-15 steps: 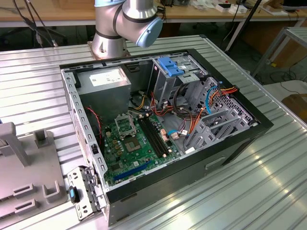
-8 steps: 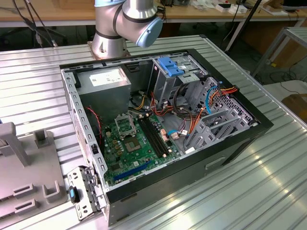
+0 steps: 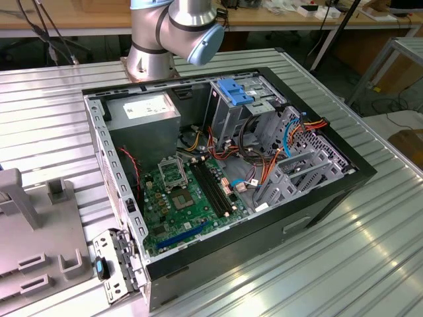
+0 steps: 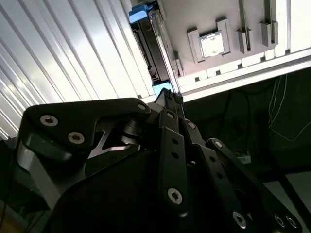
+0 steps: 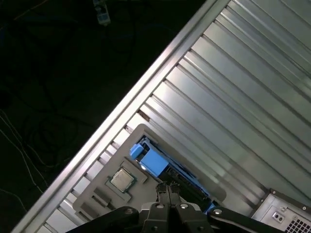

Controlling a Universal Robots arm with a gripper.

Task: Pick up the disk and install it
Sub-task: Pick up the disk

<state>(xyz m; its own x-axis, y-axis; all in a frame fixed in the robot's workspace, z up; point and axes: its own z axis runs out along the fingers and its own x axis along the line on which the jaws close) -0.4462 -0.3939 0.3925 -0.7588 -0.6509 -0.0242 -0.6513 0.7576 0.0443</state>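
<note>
We see one flat grey metal disk [image 5: 156, 163] in its light-blue bracket, on edge in one grey holder tray [image 5: 130, 141], beside one square silver chip [image 5: 121, 179]. One black gripper [image 5: 168, 187], fingers drawn together, hovers over the tray. The ribbed aluminium table [image 5: 233, 97] lies under the tray, with dark floor [image 5: 58, 73] beyond.

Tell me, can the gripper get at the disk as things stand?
Probably yes: the gripper hangs close to the disk, which stands on edge in the grey fixture, with nothing between them. Its jaws look shut, though, so they would need to open.
</note>
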